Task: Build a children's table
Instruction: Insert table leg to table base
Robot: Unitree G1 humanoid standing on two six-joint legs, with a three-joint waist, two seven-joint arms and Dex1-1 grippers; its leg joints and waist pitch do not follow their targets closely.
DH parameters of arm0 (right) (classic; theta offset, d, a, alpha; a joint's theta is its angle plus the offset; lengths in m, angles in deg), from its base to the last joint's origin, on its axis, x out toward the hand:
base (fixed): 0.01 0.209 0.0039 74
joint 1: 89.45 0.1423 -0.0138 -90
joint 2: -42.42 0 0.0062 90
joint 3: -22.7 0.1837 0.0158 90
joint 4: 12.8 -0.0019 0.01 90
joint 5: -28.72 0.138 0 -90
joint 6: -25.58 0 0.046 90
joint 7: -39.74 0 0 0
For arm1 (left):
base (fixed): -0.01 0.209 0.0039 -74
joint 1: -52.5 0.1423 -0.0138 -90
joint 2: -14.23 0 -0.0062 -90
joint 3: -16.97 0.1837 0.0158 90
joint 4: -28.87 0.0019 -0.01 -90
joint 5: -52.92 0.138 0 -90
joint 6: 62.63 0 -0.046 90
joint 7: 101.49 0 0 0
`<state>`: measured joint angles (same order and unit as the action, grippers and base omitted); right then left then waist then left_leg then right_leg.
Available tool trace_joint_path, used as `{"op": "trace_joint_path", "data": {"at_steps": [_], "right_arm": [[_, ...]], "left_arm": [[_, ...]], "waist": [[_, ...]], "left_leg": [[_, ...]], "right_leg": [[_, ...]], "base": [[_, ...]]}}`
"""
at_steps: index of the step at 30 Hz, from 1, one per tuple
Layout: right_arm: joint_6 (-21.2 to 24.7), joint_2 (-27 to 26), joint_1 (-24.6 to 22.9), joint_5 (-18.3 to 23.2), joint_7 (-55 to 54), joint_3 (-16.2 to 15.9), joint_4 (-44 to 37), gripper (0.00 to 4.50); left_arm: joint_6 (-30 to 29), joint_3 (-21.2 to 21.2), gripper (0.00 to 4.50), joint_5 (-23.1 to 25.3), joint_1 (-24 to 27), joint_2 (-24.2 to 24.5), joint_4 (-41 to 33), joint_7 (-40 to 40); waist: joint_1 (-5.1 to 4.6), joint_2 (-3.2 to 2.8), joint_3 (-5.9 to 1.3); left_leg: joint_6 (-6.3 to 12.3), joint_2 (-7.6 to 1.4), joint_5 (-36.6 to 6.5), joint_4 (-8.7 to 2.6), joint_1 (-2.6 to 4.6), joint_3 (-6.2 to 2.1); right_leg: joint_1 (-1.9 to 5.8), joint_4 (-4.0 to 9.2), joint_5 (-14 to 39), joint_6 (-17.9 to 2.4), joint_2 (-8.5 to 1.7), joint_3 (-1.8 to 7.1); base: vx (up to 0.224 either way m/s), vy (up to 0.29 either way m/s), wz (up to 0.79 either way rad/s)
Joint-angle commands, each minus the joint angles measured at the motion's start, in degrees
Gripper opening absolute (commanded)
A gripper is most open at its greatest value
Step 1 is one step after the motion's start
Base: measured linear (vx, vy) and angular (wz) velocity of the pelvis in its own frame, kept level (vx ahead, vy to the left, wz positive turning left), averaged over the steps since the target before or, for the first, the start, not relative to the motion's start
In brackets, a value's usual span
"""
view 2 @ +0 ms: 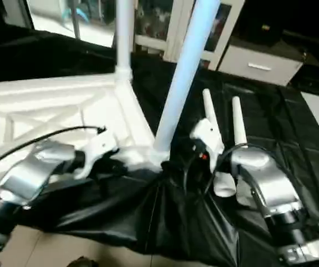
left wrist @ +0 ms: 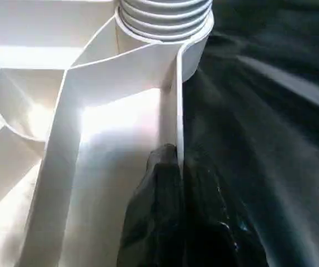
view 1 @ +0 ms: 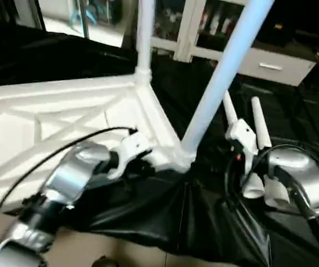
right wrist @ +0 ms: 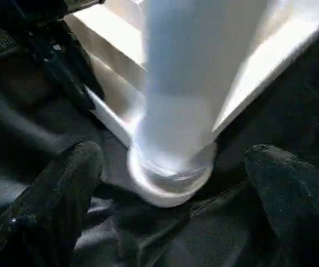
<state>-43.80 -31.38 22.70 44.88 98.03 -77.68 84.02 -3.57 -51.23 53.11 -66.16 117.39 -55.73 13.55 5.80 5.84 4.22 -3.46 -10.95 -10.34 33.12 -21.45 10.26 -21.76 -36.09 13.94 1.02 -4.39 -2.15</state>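
The white tabletop (view 1: 65, 119) lies upside down on the black-draped work table, its X-ribs facing up. One leg (view 1: 144, 33) stands upright in the far corner socket. A second leg (view 1: 220, 78) leans from the near corner socket (view 1: 183, 158). Two loose legs (view 1: 259, 130) lie on the cloth to the right of it. My left gripper (left wrist: 173, 164) is shut on the tabletop's rim wall (left wrist: 170, 111), just beside the near socket. My right gripper (right wrist: 176, 158) is open. Its fingers (right wrist: 76, 183) stand wide apart on either side of the leaning leg's base without touching it.
The black cloth (view 1: 176, 222) hangs over the work table's near edge, with beige floor (view 1: 93, 250) below. A white cabinet with a drawer (view 1: 270, 64) stands at the back right. A black cable (view 1: 54, 150) arcs over my left forearm.
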Motion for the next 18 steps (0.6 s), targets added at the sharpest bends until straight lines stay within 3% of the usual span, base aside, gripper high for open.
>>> {"op": "trace_joint_path", "data": {"at_steps": [1,5,10,18], "right_arm": [[-0.91,0.93,-0.29,0.05,1.90,-1.21,-0.58,4.44],[-1.71,0.83,-0.33,-0.20,4.36,-2.90,0.09,4.44],[-3.70,0.40,-0.41,-1.27,7.34,-4.61,1.63,4.44],[-6.87,-1.14,0.69,-3.37,7.06,-6.11,5.02,4.44]], "left_arm": [[1.07,3.22,0.00,-1.25,1.14,0.42,-1.23,-4.51],[1.98,3.67,0.00,-0.86,0.86,1.86,-1.04,-6.01],[3.18,3.77,0.00,-0.63,-0.03,2.23,0.17,-6.16],[3.96,3.94,0.00,-0.27,-0.31,2.13,0.59,-6.18]], "waist": [[0.05,-0.53,-3.34],[0.56,-0.80,-3.43],[0.58,-0.79,-3.58],[0.64,-0.64,-3.99]], "left_leg": [[4.09,-2.56,-1.70,-3.26,1.51,-0.34],[2.93,-2.58,-2.79,-3.26,1.82,-0.24],[1.92,-2.51,-4.11,-3.26,1.60,-0.33],[2.88,-2.33,-1.42,-2.86,1.48,-0.29]], "right_leg": [[2.21,3.06,-7.99,-16.70,-3.53,2.16],[1.93,2.95,-7.39,-16.42,-3.39,2.04],[2.13,2.93,-6.84,-16.02,-3.59,2.04],[2.35,2.50,-10.15,-16.88,-3.51,2.01]], "base": [[0.000,0.000,0.00],[0.000,0.000,0.00],[0.000,0.000,0.00],[0.000,0.000,0.00]]}}
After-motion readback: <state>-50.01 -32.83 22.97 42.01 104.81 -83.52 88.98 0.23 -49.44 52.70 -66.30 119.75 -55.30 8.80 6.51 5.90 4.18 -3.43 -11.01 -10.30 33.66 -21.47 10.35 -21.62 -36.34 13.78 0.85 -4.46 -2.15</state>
